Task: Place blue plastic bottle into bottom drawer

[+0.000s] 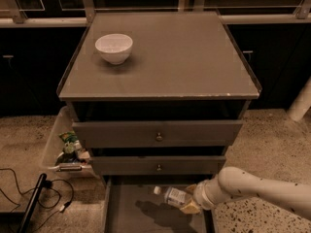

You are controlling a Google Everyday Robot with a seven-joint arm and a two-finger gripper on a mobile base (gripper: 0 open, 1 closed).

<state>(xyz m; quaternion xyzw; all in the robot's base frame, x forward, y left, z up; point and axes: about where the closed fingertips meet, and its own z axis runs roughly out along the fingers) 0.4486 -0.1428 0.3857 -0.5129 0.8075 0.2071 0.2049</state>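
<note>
The blue plastic bottle (173,196) lies on its side with its white cap to the left, just above the floor of the open bottom drawer (127,216). My gripper (190,198) reaches in from the right on a white arm (257,189) and is shut on the bottle's right end. The bottle's shadow falls on the drawer floor below it. The two upper drawers with round knobs (158,137) are pushed in.
A white bowl (114,47) stands on the cabinet top (184,57) at the back left. A plastic bin (52,147) with snack packets sits on the floor left of the cabinet. Black cables (29,198) lie at the lower left.
</note>
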